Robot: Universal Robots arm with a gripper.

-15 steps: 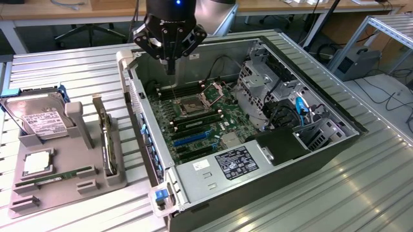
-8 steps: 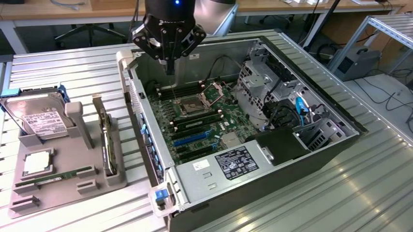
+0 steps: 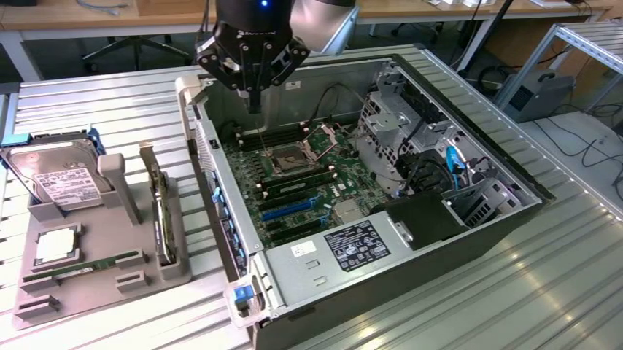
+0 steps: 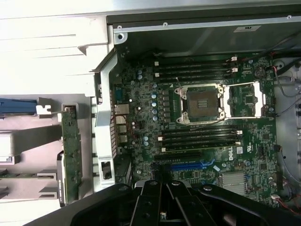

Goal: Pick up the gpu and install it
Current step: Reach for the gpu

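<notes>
The gpu (image 3: pixel 162 211) stands on its edge in a slot of the grey holder (image 3: pixel 98 295), at the exterior view's left, outside the computer case. In the wrist view the gpu (image 4: pixel 71 150) shows as a narrow green board beside the case wall. My gripper (image 3: pixel 253 102) hangs above the back of the open case (image 3: pixel 207 146), over the motherboard (image 3: pixel 292 182), well apart from the gpu. Its fingers (image 4: pixel 149 200) are pressed together, shut with nothing between them. The blue expansion slot (image 4: pixel 188 165) lies just beyond the fingertips.
The holder also carries a silver hard drive (image 3: pixel 63 182), a processor chip (image 3: pixel 57 244) and a green RAM stick (image 3: pixel 83 266). Inside the case are the open processor socket (image 4: pixel 202 101), drive cages (image 3: pixel 395 127) and cables. A slatted metal table (image 3: pixel 545 292) surrounds everything.
</notes>
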